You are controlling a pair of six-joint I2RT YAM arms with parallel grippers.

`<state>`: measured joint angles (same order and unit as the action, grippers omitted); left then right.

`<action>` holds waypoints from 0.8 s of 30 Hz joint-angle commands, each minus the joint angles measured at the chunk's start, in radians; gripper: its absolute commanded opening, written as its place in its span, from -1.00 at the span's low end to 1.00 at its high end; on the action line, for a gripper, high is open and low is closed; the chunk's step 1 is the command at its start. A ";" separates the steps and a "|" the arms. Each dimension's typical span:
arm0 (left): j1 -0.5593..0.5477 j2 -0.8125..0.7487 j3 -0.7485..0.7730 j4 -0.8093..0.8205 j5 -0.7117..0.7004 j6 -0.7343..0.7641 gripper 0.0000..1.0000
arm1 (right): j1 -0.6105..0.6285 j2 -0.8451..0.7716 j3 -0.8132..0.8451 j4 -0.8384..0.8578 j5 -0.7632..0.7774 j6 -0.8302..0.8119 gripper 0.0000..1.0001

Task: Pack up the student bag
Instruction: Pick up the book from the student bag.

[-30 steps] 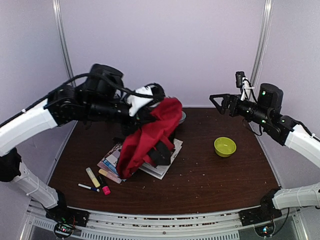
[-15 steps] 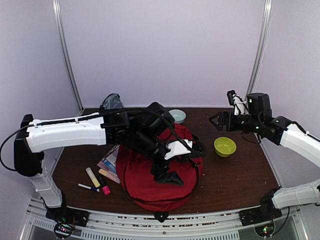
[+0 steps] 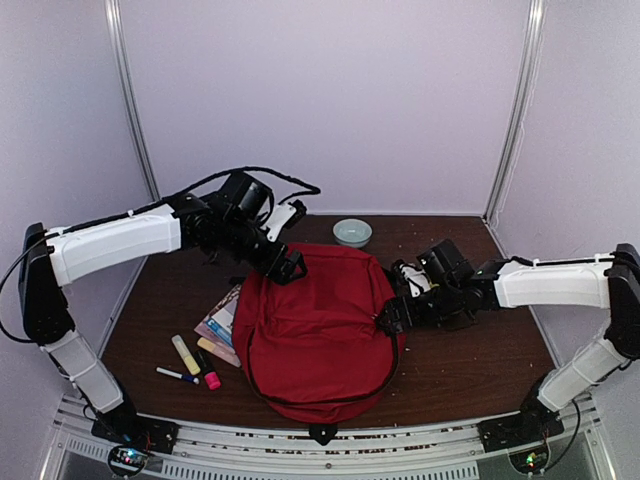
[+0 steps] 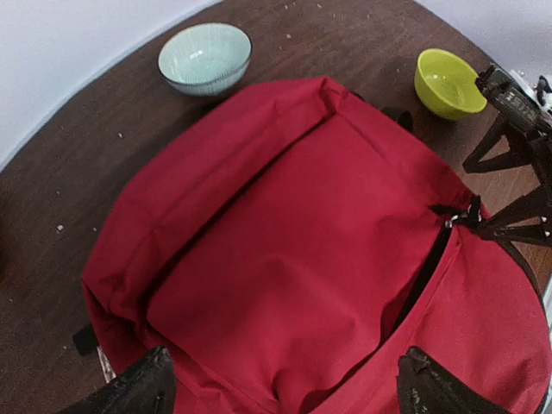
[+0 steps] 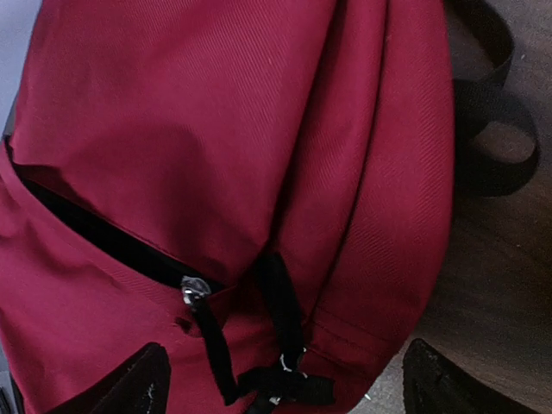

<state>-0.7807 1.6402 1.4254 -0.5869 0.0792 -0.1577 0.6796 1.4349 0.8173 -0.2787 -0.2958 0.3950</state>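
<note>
Student bag [image 3: 315, 335] lies flat at table centre, front face up, main zip open only part way as a dark slot [image 5: 103, 237]. Left end effector [image 3: 287, 266] hovers at the bag's 11 o'clock, fingers spread wide, nothing held. Right end effector [image 3: 388, 316] sits at the bag's 3 o'clock, jaws apart on either side of the zipper pull [image 5: 195, 288], not closed on it.

Risks, judged:
- The fabric is slack, so a pinch aimed at the pull could take cloth or the black cord instead, and the zip would jam or the whole bag would drag.
- The bag overlaps the book stack [image 3: 222, 318] at its 9 o'clock. Any drag would shift the books, and they cannot be lifted cleanly while pinned.
- The right arm passes close to the green bowl [image 4: 448, 82] and could knock it.
- The flat opening could collapse when items are pushed in.

Count:
- 1 bag
- 2 bowls: the green one and the teal bowl [image 3: 352, 232] at the bag's 12 o'clock
- 1 stack of books, number within unclear
- About 4 pens or markers at 8 o'clock, among them a yellow highlighter [image 3: 185, 354], a pink-capped marker [image 3: 211, 379] and a white pen [image 3: 175, 375]
</note>
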 commanded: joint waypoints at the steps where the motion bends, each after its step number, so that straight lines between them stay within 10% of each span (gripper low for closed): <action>1: -0.034 -0.043 -0.033 0.046 -0.027 -0.053 0.83 | 0.006 0.100 0.008 0.033 0.011 0.004 0.98; 9: -0.034 -0.039 -0.086 0.081 -0.006 -0.054 0.83 | 0.006 0.243 0.079 0.077 -0.046 0.002 0.93; 15: -0.034 -0.087 -0.101 0.111 0.059 -0.031 0.81 | -0.001 0.235 0.092 0.114 -0.266 -0.073 -0.96; 24: -0.203 -0.257 -0.078 0.151 -0.163 0.325 0.76 | 0.032 -0.083 0.333 -0.117 -0.060 -0.450 -1.00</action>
<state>-0.8684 1.4467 1.3094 -0.5026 0.0490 -0.0780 0.6846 1.5116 0.9886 -0.3676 -0.4202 0.1642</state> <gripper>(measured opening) 0.881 0.054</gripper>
